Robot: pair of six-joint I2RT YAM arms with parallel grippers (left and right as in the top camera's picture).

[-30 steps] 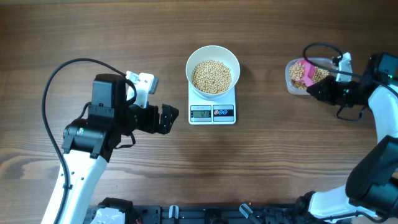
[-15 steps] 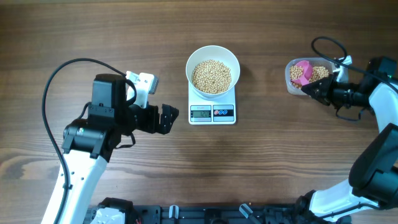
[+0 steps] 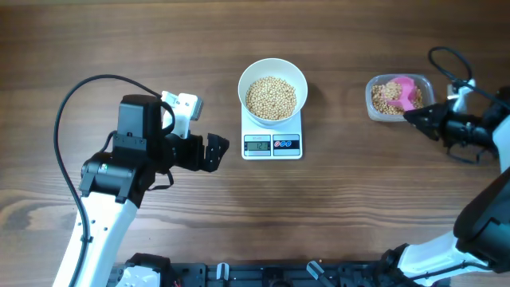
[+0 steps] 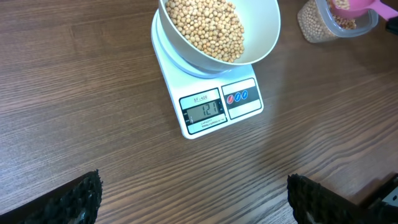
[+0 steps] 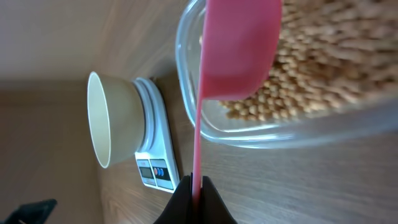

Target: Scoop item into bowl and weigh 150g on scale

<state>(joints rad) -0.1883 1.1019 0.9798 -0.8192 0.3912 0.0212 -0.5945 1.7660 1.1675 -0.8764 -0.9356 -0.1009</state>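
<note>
The white bowl (image 3: 272,89) stands on the white scale (image 3: 272,144) at the table's middle, holding a heap of pale beans (image 3: 270,98). The bowl (image 4: 219,31) and scale (image 4: 214,102) also fill the top of the left wrist view. My right gripper (image 3: 421,116) is shut on the handle of a pink scoop (image 3: 406,89), whose cup sits in the clear tub (image 3: 397,97) of beans at the right. In the right wrist view the scoop (image 5: 239,50) stands edge-on over the tub (image 5: 292,124). My left gripper (image 3: 217,151) hangs open left of the scale, nothing between its fingers.
The left arm and its black cable (image 3: 76,104) take up the table's left side. The right arm (image 3: 478,127) reaches in from the right edge. A black rail (image 3: 239,275) runs along the front edge.
My right gripper has drawn back to the right with the pink scoop, whose cup has shifted from the tub's left part to its right part. The left arm has not moved.
</note>
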